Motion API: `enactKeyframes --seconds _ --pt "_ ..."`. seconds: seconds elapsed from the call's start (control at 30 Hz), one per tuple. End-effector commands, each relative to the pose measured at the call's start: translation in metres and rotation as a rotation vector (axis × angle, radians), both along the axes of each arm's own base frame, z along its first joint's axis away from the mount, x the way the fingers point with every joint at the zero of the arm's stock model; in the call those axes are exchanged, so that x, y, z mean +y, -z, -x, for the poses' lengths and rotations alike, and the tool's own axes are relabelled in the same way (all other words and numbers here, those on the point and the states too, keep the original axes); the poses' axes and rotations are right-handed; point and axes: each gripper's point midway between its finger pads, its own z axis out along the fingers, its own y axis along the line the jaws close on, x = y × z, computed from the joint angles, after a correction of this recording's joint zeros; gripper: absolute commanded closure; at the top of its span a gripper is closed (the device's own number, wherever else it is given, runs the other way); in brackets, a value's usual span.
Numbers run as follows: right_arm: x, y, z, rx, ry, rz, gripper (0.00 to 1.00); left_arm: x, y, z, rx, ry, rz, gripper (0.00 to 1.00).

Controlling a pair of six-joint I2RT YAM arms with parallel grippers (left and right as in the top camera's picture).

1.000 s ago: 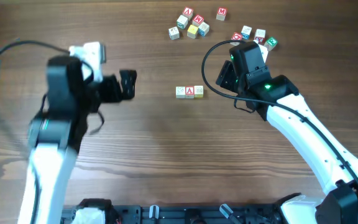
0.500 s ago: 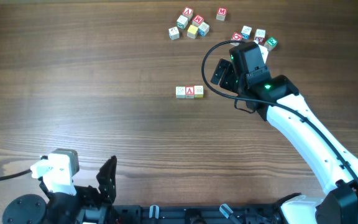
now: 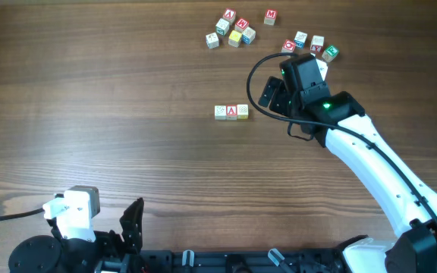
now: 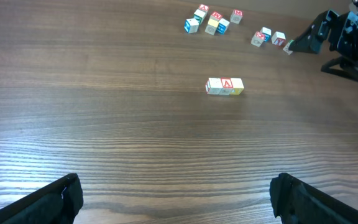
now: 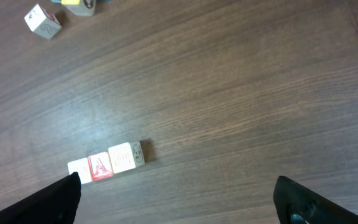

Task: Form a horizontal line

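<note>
- Table (image 3: 127,136): wood-grain top, bearing all items noted below
- Right arm (image 3: 370,159): reaches out over the table, far side; its pincer is the nearer one to the work
- Left arm (image 3: 67,227): folded at the near edge, well apart from every cube
- Right pincer (image 3: 271,92): jaws spread wide and nothing held or touched; its wrist view shows the two fingers at the lower corners with bare wood between
- Left pincer (image 3: 133,224): likewise spread wide and empty, touching nothing
- Horizontal line (image 3: 231,111): lies near the right pincer, to its left and slightly toward the base, and far ahead and right of the left pincer; the long axis runs left to right across the table
- Loose letter cubes (image 3: 231,29): scattered beyond the right pincer, clear of the line
- Cream cube (image 3: 220,111), red-"A" cube (image 3: 231,111), pale yellow cube (image 3: 243,111): side by side and touching, pale yellow nearest the right pincer
- Assessment: the row appears formed; any further move falls to the right arm, closing in from the pale yellow end
</note>
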Motion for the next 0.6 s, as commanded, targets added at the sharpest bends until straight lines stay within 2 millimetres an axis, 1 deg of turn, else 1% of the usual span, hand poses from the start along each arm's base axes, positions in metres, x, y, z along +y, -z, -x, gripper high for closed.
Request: enactKeyframes --seconds 0.0,0.13,0.2,0.33,0.43,0.57 --pt "0.000 -0.008 0.002 -0.012 -0.002 -0.014 0.00 0.002 0.000 0.001 -0.012 0.007 -0.025 0.00" --pt "0.000 -0.006 0.005 0.004 0.004 -0.017 0.00 0.002 0.000 0.001 -0.012 0.007 -0.025 0.00" --pt "-0.001 -0.006 0.005 0.005 0.043 -0.040 0.00 0.002 0.000 0.001 -0.012 0.007 -0.025 0.00" --pt "0.000 -0.009 0.001 -0.016 0.042 -0.040 0.00 0.002 0.000 0.001 -0.012 0.007 -0.025 0.00" --pt "0.004 -0.020 -0.012 -0.085 0.043 -0.067 0.00 0.002 0.000 0.001 -0.012 0.007 -0.025 0.00" --pt "0.010 -0.040 -0.019 -0.161 0.025 -0.102 0.00 0.002 0.000 0.001 -0.012 0.007 -0.025 0.00"
